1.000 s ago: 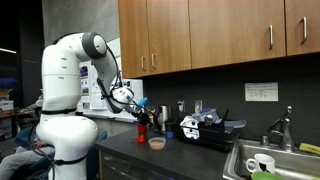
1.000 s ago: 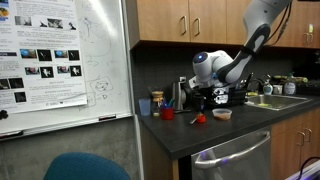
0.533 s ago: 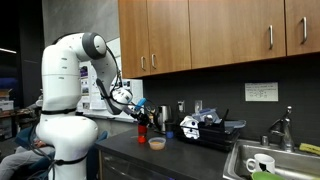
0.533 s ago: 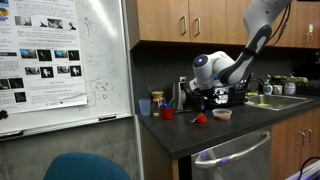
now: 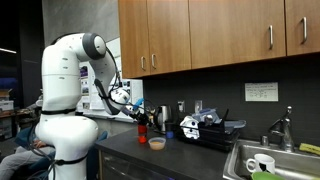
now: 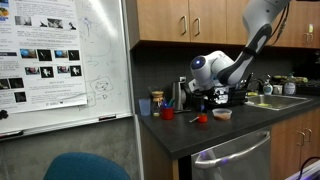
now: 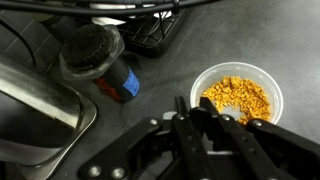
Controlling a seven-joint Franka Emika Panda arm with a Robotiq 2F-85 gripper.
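In the wrist view my gripper (image 7: pixel 193 103) comes in from the bottom edge, its two dark fingers slightly apart; I see nothing clearly held between them. Just beyond and right of the fingertips stands a white bowl (image 7: pixel 237 95) of orange-yellow bits. In both exterior views the gripper (image 5: pixel 140 120) (image 6: pixel 201 100) hovers low over the dark counter. The bowl (image 5: pixel 157 143) (image 6: pixel 222 114) sits beside it, and a small red thing (image 6: pixel 202 118) lies on the counter under the gripper.
A blue and red cup (image 7: pixel 120 82) lies left of the gripper, under a dark round lid (image 7: pixel 90 48). A steel vessel (image 7: pixel 35 100) fills the left side. A wire dish rack (image 5: pixel 210 128) and sink (image 5: pixel 262 160) stand further along. A red cup (image 6: pixel 169 113) sits near the whiteboard (image 6: pixel 60 60).
The wrist has shifted very slightly; the gripper stays slightly open over the same spot by the bowl.
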